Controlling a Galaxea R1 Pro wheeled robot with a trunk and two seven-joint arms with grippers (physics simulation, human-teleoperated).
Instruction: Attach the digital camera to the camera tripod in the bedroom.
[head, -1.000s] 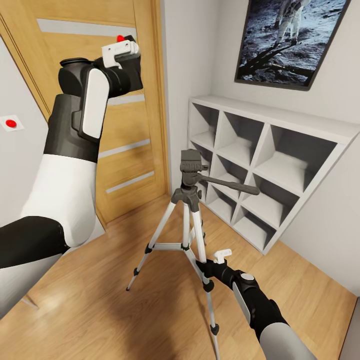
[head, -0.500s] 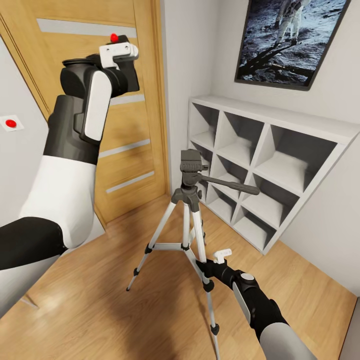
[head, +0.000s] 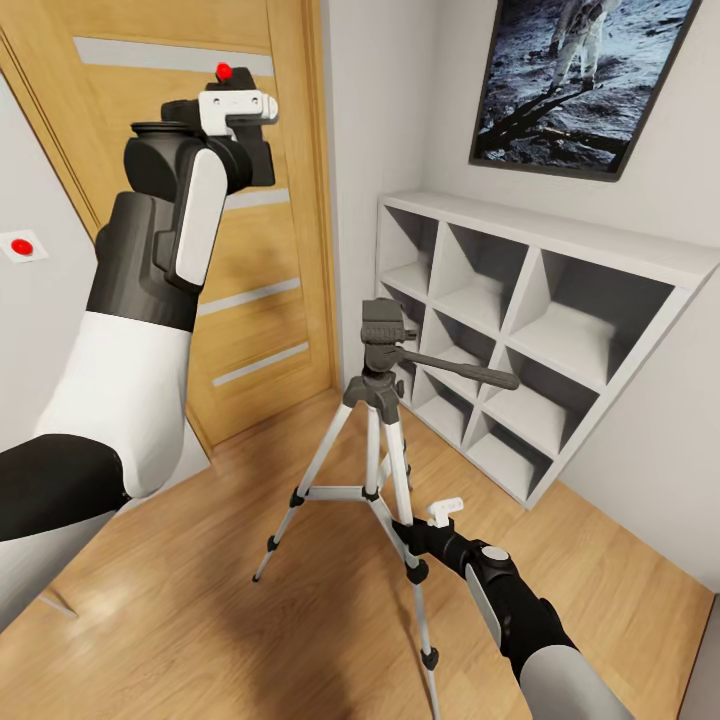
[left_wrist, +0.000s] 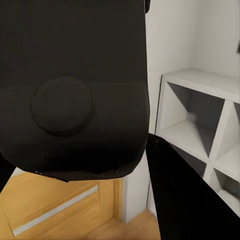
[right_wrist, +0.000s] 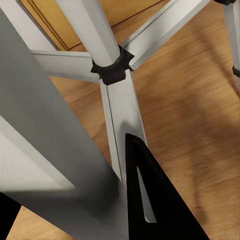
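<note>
at the far left of the head view we see a white wall plate (head: 22, 246) with a red dot, to the left of our raised left arm. our left tool (head: 238, 105) is held high in front of the wooden door (head: 255, 290), and it is closed on the digital camera (head: 250, 150), whose black body sits just under the tool's white bracket (head: 236, 103), with its red dot showing just above it. in the left wrist view the digital camera (left_wrist: 75, 85) sits right against the lens as a dark rounded body with a round raised disc on it, and past it we make out the door and the white cube shelves (left_wrist: 200, 125). the camera tripod (head: 375, 440) stands on the wood plank floor (head: 200, 600), well below the left tool and to its right, its head bare and its long pan handle pointing toward the cube shelves (head: 520, 340). our right tool (head: 425, 528) is low down, closed around the tripod's near leg just below the leg braces; in the right wrist view the silver leg (right_wrist: 55, 145) passes right beside a dark finger (right_wrist: 150, 195), with the black brace joint and the floor beyond. above the shelves, high above the right tool, hangs the astronaut moon poster (head: 585, 80) on the pale grey wall.
</note>
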